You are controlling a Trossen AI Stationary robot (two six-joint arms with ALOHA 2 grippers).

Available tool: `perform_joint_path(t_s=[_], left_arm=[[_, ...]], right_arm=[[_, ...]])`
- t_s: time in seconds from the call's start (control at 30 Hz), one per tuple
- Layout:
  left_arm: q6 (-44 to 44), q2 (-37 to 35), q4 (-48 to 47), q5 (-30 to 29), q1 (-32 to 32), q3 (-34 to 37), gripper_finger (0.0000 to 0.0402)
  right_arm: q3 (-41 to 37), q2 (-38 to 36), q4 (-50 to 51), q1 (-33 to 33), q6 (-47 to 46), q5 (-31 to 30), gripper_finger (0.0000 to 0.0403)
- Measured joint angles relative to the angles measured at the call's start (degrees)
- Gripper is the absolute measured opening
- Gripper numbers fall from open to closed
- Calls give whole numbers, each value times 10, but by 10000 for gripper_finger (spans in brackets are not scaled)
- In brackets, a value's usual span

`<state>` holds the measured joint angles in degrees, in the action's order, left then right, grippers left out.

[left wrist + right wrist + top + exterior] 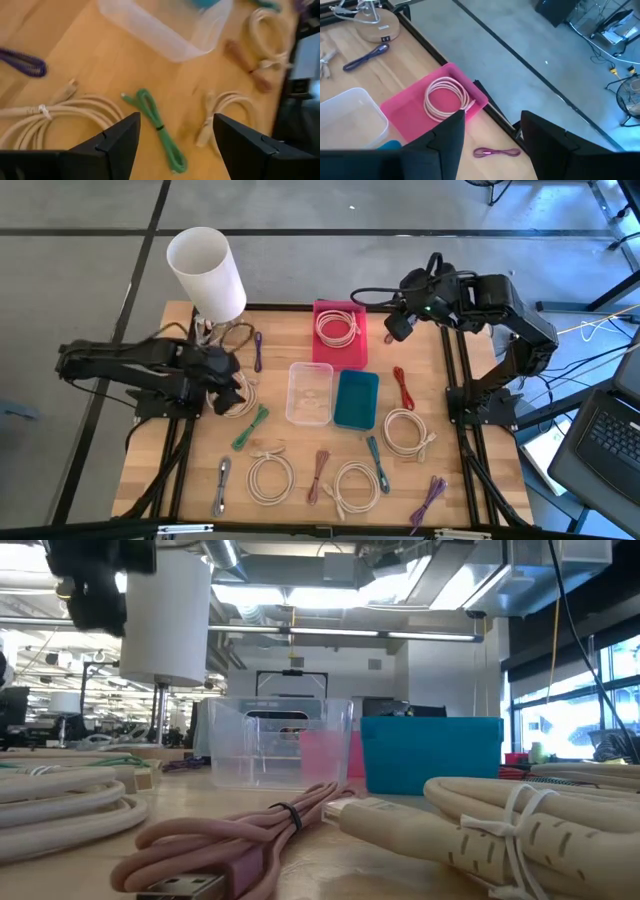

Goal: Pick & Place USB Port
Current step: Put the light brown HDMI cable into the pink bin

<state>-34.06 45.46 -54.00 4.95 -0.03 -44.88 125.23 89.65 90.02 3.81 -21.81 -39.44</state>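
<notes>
Black fingers spread and empty, the left claw [232, 395] hovers above a cream cable coil [240, 401] and a green cable [250, 428], seemingly picking its target. The right claw [398, 327], also spread, hangs beside the pink bin [322, 310], which already holds one coiled cable [337, 329]. More cables litter the wooden table [430, 395]; grey concrete floor lies beyond.

Grey concrete floor [80, 280], bright ceiling lights [330, 595], right-hand windows [575, 705].
</notes>
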Motion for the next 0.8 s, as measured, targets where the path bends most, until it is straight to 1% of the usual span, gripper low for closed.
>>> perform_joint_path(t_s=[0.17,0.37,0.43,0.6,0.8], left_arm=[[19,54,-2,-5,3,33,243],[19,110,-11,-37,10,65,239],[19,125,-12,-32,15,67,237],[18,143,-11,-13,17,67,235],[2,145,-10,-4,17,67,235]], right_arm=[[0,0,0,4,12,3,198],[0,0,0,4,13,5,198],[0,0,0,4,13,5,198],[0,0,0,4,28,5,197],[0,0,0,4,29,5,197]])
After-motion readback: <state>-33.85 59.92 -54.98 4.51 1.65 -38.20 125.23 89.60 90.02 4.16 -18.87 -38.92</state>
